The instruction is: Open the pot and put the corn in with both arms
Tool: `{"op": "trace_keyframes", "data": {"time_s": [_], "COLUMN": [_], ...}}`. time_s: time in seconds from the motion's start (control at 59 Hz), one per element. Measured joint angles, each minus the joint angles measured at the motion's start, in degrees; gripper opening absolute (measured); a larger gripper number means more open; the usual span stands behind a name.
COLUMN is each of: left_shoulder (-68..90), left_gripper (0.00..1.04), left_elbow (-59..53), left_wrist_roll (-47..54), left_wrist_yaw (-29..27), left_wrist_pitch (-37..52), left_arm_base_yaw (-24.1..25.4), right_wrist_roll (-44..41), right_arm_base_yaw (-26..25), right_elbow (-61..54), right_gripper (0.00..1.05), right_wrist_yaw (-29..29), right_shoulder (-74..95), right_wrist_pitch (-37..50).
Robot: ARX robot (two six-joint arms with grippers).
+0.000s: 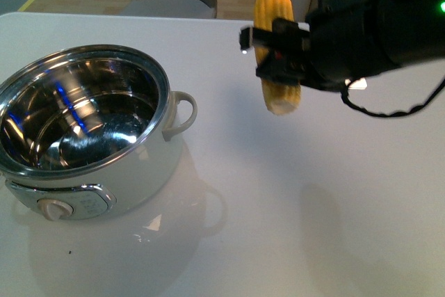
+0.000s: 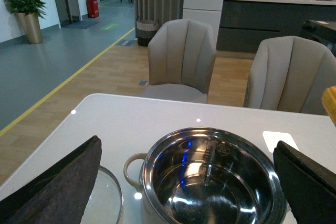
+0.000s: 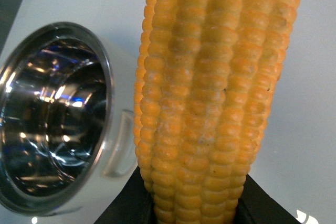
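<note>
The cream-white pot stands open at the table's left, its steel inside empty. My right gripper is shut on the yellow corn and holds it upright in the air, to the right of the pot and above the table. In the right wrist view the corn fills the frame between the jaws, with the pot beside it. My left gripper is open on the near side of the pot; its fingers stand wide on either side. The glass lid lies on the table beside the pot.
The white table stretches to the right of the pot. Two beige chairs stand behind the table's far edge. The pot's loop handle points toward the corn.
</note>
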Motion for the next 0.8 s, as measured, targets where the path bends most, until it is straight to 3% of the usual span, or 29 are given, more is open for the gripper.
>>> {"op": "trace_keyframes", "data": {"time_s": [0.407, 0.797], "left_shoulder": [0.0, 0.0], "left_gripper": [0.98, 0.98], "left_elbow": [0.0, 0.0], "left_wrist_roll": [0.0, 0.0], "left_wrist_yaw": [0.0, 0.0], "left_wrist_pitch": [0.0, 0.0], "left_arm_base_yaw": [0.0, 0.0], "right_wrist_roll": [4.2, 9.6], "right_arm_base_yaw": [5.6, 8.0], "right_elbow": [15.5, 23.3], "right_gripper": [0.20, 0.20], "right_wrist_yaw": [-3.9, -8.2], "right_shoulder": [10.1, 17.2], "right_wrist_pitch": [-5.6, -7.5]}}
